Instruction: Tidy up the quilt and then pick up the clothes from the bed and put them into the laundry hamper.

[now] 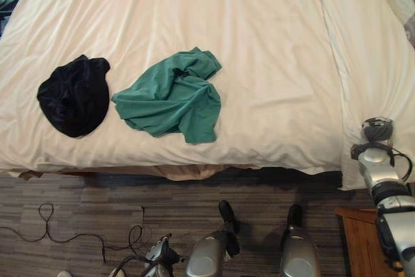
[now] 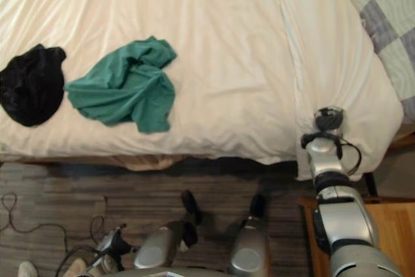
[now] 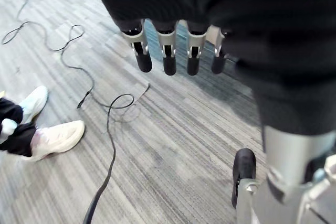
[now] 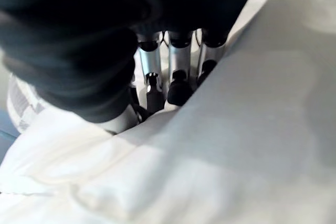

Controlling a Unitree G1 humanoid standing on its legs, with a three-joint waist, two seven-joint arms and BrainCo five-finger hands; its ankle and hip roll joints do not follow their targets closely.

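Note:
The white quilt lies spread flat over the bed. On its near left part are a crumpled green garment and, further left, a black garment, a little apart from each other. My right hand is at the quilt's near right corner, its fingers curled into a fold of the white cloth with the thumb close below. My left hand hangs low over the floor in front of the bed, fingers relaxed and holding nothing.
A grey-and-white checked cover lies at the bed's far right. A wooden bedside cabinet stands by my right arm. A person's white shoes are on the grey striped floor to my left.

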